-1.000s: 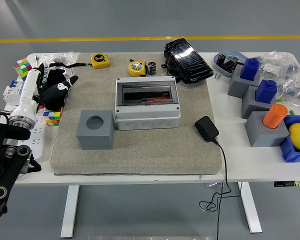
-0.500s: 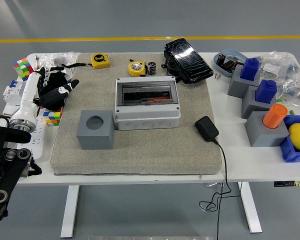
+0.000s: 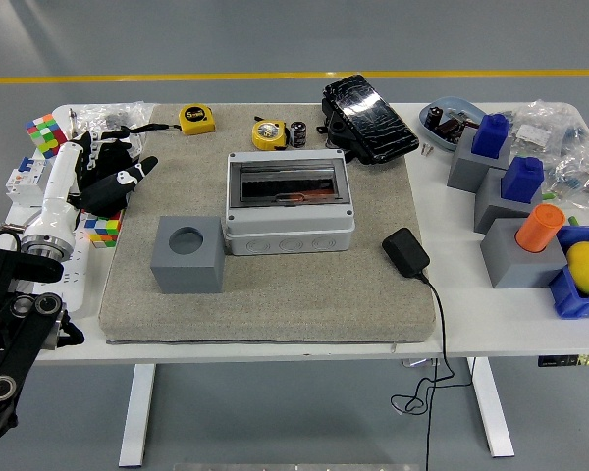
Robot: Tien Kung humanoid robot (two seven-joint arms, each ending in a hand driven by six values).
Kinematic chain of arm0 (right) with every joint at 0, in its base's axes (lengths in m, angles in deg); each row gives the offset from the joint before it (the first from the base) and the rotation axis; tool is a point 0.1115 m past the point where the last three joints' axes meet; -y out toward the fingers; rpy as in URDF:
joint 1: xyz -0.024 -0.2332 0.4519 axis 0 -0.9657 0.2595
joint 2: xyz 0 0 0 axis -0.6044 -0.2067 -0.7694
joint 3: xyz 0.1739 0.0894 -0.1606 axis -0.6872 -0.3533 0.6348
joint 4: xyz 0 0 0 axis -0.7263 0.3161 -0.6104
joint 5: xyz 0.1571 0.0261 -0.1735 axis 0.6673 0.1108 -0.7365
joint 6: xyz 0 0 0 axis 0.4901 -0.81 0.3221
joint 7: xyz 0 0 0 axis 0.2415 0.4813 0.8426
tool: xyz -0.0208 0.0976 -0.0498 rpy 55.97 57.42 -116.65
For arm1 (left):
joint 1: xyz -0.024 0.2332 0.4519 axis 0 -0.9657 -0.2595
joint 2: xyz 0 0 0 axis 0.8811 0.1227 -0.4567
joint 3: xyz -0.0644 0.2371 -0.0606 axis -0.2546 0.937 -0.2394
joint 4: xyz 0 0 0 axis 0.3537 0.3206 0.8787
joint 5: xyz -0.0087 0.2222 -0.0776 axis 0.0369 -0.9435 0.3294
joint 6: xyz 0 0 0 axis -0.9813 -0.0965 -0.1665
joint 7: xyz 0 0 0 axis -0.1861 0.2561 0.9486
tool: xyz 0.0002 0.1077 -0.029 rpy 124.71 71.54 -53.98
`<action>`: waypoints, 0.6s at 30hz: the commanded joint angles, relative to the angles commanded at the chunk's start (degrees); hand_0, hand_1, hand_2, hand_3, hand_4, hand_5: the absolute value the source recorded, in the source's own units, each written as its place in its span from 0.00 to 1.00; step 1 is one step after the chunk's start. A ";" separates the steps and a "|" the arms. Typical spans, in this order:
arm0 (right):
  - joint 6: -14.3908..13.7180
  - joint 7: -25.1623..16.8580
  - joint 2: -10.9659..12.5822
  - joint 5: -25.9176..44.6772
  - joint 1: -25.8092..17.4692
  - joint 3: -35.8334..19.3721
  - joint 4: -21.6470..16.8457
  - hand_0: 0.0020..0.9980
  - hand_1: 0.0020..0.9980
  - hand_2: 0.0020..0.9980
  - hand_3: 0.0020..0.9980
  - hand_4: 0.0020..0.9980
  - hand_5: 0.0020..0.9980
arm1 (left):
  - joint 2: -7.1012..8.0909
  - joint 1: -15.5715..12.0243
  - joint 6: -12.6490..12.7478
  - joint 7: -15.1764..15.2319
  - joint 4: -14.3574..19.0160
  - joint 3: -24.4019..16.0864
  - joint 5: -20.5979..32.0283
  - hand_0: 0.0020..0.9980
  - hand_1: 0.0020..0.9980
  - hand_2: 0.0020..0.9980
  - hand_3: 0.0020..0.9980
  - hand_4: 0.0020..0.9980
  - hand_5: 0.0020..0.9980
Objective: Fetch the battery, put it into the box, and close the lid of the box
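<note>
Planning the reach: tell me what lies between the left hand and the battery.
In the head view, a yellow tape measure lies between left hand and battery.

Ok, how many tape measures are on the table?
2. One yellow tape measure lies at the mat's far left edge; the other tape measure sits right of it, beside the battery, behind the box.

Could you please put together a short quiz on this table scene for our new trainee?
1. True or false: the lid of the grey box is shut.
2. The battery stands right beside: A) the yellow tape measure, B) the grey cube, C) the black adapter.
3. Fill in: the left hand is over the table's ____ side, holding nothing.

Key: 1 true. 2 A. 3 left.
</note>
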State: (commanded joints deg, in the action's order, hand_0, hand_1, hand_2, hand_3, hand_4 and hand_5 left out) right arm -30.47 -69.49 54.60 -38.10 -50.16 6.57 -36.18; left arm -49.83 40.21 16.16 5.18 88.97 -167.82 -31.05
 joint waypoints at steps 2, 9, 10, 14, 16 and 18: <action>-0.02 -0.02 0.01 -0.01 0.08 -0.16 0.00 0.54 0.60 0.58 0.54 0.93 0.48 | 0.04 0.04 0.02 0.04 0.07 0.07 0.06 0.72 0.70 0.65 0.67 1.00 0.41; -0.06 -0.13 0.22 -0.42 0.64 -0.63 -0.29 0.54 0.60 0.58 0.54 0.93 0.48 | 0.33 0.63 0.09 0.21 0.40 -0.91 0.17 0.72 0.70 0.65 0.66 1.00 0.40; -0.05 -0.11 0.23 -0.38 0.59 -0.65 -0.27 0.54 0.60 0.58 0.54 0.93 0.48 | 0.32 0.84 0.08 0.22 0.36 -0.93 0.15 0.72 0.70 0.65 0.66 1.00 0.40; 0.08 0.02 -0.07 0.74 0.37 0.28 0.29 0.54 0.60 0.58 0.54 0.93 0.48 | 0.34 1.76 0.02 0.16 0.00 -0.41 0.15 0.72 0.70 0.65 0.66 1.00 0.40; 0.12 0.01 -0.14 0.44 0.26 -0.05 0.15 0.54 0.60 0.58 0.54 0.92 0.48 | 0.70 2.39 0.09 0.23 0.11 0.00 0.36 0.72 0.70 0.65 0.66 1.00 0.40; 0.06 -0.02 0.32 -0.01 0.10 -0.42 -0.17 0.54 0.60 0.58 0.54 0.92 0.48 | 0.80 3.23 0.11 0.28 0.13 0.70 0.47 0.72 0.70 0.65 0.66 1.00 0.40</action>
State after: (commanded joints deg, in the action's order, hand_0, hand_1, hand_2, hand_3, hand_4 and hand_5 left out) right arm -30.40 -69.51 54.93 -38.11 -50.06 6.15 -36.36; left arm -49.03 43.44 16.27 5.46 89.10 -167.12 -30.58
